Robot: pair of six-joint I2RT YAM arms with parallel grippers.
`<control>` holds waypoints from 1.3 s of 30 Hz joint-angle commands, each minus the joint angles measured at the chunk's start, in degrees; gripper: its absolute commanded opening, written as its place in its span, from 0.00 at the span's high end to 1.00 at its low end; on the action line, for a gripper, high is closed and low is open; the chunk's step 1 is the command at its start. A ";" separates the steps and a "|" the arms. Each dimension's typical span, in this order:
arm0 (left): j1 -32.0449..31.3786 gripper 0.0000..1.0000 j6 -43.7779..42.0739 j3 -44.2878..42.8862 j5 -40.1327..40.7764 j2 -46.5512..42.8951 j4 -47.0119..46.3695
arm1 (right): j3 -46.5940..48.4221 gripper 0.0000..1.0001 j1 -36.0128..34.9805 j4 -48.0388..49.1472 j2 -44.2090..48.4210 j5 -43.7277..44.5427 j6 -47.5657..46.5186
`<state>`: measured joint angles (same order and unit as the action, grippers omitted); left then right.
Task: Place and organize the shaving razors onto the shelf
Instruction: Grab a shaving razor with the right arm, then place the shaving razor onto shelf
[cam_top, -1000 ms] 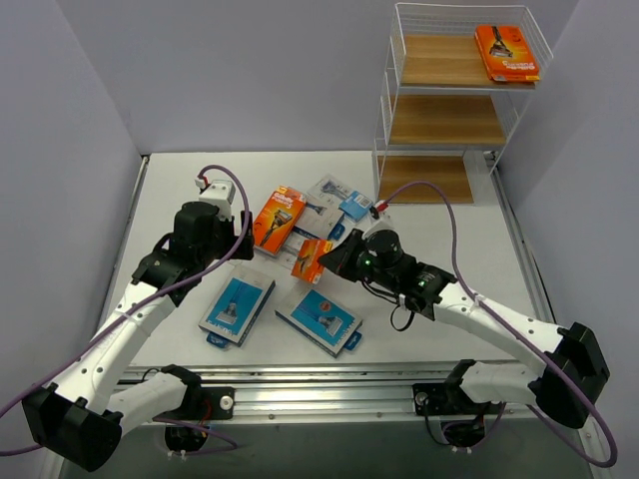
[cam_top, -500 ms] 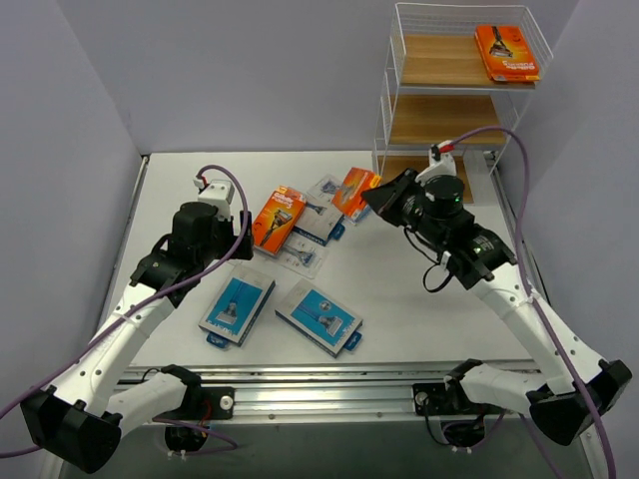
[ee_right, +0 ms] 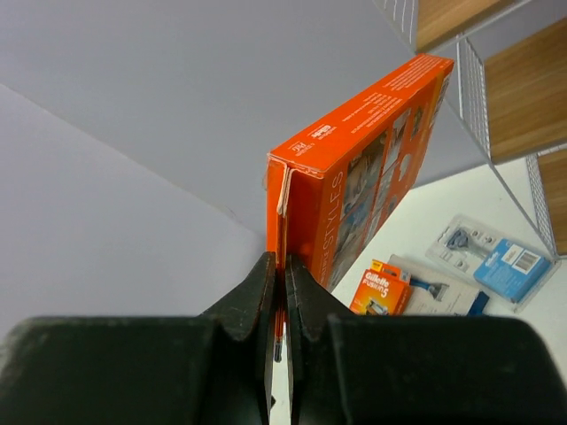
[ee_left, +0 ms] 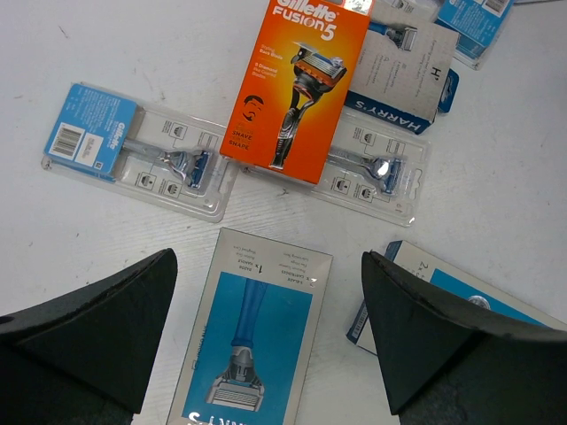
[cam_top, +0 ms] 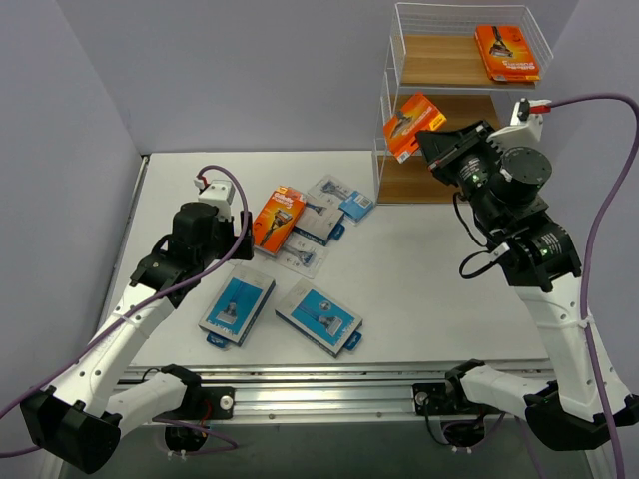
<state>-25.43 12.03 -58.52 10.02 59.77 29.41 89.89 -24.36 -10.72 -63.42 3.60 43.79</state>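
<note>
early days tbh. one flat orange razor box [cam_top: 506, 52] on top tier of tall white wire shelf [cam_top: 434, 60]. right gripper [ee_right: 282, 266] clamped on 2nd orange box [cam_top: 413, 124], up by middle tier. left gripper [ee_left: 267, 266] open n empty over remaining packs [ee_left: 299, 80] on white table [cam_top: 429, 269].

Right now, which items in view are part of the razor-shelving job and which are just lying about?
Job: held orange razor box; second orange box on the top tier; Gillette Fusion5 box; Harry's boxes; clear blister packs; wire shelf.
Not job: only rig parts, the purple cables and mounting rail.
</note>
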 commanded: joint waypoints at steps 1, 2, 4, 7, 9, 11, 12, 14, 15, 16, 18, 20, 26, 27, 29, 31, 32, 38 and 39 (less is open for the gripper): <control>-0.23 0.06 0.80 -0.98 -0.53 -1.23 -1.55 | 3.71 1.00 0.36 2.90 1.01 4.57 -1.43; -0.15 0.06 0.89 -0.98 -0.53 -1.23 -1.46 | 4.24 1.00 0.45 3.16 1.02 5.97 -1.34; -0.23 0.06 0.89 -0.98 -0.62 -1.41 -1.46 | 4.33 1.00 0.45 4.21 1.28 7.38 -1.25; -0.23 0.06 0.97 -0.98 -0.70 -1.41 -1.55 | 4.77 1.00 0.54 5.53 1.37 10.46 -1.34; -0.15 0.06 0.98 -0.98 -0.97 -1.32 -1.55 | 5.38 1.00 0.54 6.50 1.28 12.13 -1.51; -0.23 0.06 0.98 -0.98 -1.14 -1.32 -1.55 | 5.74 1.00 0.72 7.38 0.93 14.07 -2.04; -0.23 0.06 1.06 -0.98 -1.14 -1.32 -1.55 | 6.52 1.00 0.63 7.90 0.67 14.59 -2.30; -0.23 0.06 1.06 -0.98 -1.23 -1.41 -1.55 | 7.23 1.00 0.98 8.08 -0.30 15.65 -2.74; -0.23 0.06 1.06 -0.98 -1.41 -1.41 -1.55 | 7.67 1.00 1.07 8.17 -0.65 15.83 -2.83; -0.23 0.06 1.15 -0.98 -1.50 -1.41 -1.63 | 8.37 1.00 1.24 8.26 -1.52 16.00 -2.92; -0.23 0.06 1.15 -0.89 -1.67 -1.32 -1.64 | 8.99 1.00 1.59 8.87 -2.41 16.00 -3.10; -0.23 0.06 1.24 -0.89 -1.85 -1.23 -1.64 | 9.87 1.00 2.29 9.49 -3.55 15.83 -3.36; -0.23 0.06 1.15 -0.89 -1.76 -1.14 -1.64 | 14.78 1.00 5.02 10.11 -8.21 12.94 -3.62; -0.23 0.06 1.15 -0.89 -1.85 -1.14 -1.72 | 15.05 1.00 6.07 10.63 -8.73 11.71 -3.45; -0.23 0.06 1.15 -0.89 -1.85 -1.06 -1.72 | 15.40 1.00 7.30 12.56 -9.87 10.30 -2.75; -0.23 0.06 1.15 -0.89 -1.85 -0.97 -1.72 | 15.85 1.00 9.41 13.09 -11.02 7.49 -2.13; -0.23 0.06 1.15 -0.89 -1.93 -0.88 -1.72 | 15.85 1.00 10.11 13.79 -11.37 6.43 -1.09; -0.23 0.06 1.15 -0.89 -2.29 -0.27 -1.72 | 14.09 1.00 16.09 19.49 -13.22 -1.56 1.73; -0.15 0.06 1.15 -0.89 -2.37 -0.09 -1.72 | 13.91 1.00 16.62 19.94 -13.48 -2.18 2.17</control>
<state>-25.43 12.88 -58.52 8.49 59.66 29.41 102.87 -9.37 -0.75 -77.23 6.52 44.18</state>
